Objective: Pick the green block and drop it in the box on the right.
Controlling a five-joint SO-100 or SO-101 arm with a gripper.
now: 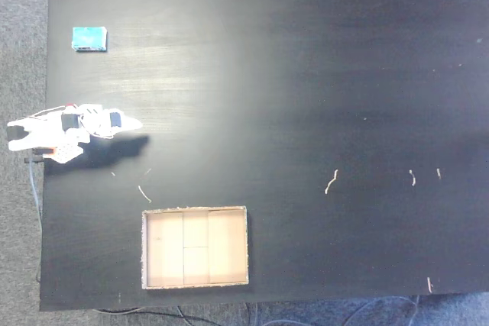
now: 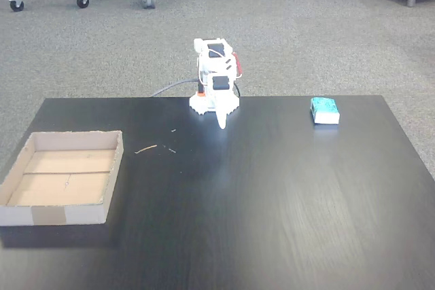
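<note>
The gripper [image 2: 221, 124] hangs folded at the table's far edge, pointing down, its 2 fingers apparently together and empty. The green block [image 2: 325, 110] lies flat near the far right of the front fixed view, well apart from it. It looks light, stiff and smooth; its narrower sides seem the best hold. The box [image 2: 41, 212] sits open at the near left on the black table [image 2: 272, 202].
</note>
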